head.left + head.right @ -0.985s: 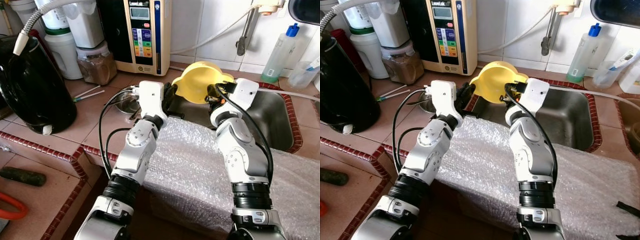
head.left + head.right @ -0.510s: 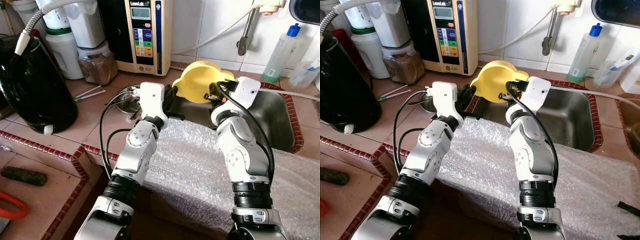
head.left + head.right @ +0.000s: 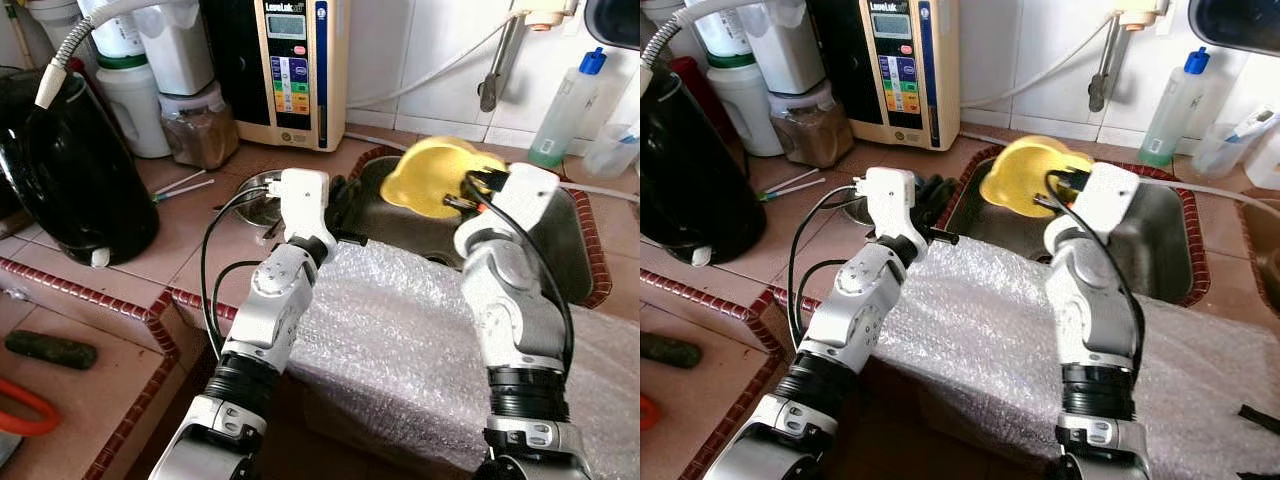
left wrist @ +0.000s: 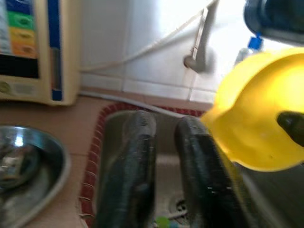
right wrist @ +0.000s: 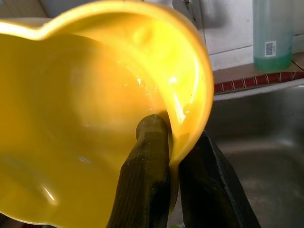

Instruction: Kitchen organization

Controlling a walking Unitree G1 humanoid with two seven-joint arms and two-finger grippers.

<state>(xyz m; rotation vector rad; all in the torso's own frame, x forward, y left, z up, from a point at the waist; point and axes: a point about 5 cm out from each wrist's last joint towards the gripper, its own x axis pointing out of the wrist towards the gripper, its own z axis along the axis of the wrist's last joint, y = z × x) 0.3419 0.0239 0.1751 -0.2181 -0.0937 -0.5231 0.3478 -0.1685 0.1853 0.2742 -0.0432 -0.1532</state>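
A yellow plastic bowl (image 3: 432,172) hangs tilted over the steel sink (image 3: 572,232). My right gripper (image 3: 466,192) is shut on its rim. In the right wrist view one finger sits inside the bowl (image 5: 95,118) and the other outside the wall. My left gripper (image 3: 338,196) rests at the sink's left edge, apart from the bowl. In the left wrist view its fingers (image 4: 128,166) stand a narrow gap apart with nothing between them, and the bowl (image 4: 256,118) is off to one side.
Bubble wrap (image 3: 400,320) covers the counter front under both arms. A small steel bowl (image 3: 252,200) and two thin sticks (image 3: 180,187) lie left of the sink. A black kettle (image 3: 70,170), jars and a water unit (image 3: 295,70) line the back. A soap bottle (image 3: 565,105) stands at the far right.
My right gripper has carried the yellow bowl to the right, away from my left gripper and out over the sink. The left gripper has stayed at the sink's edge.
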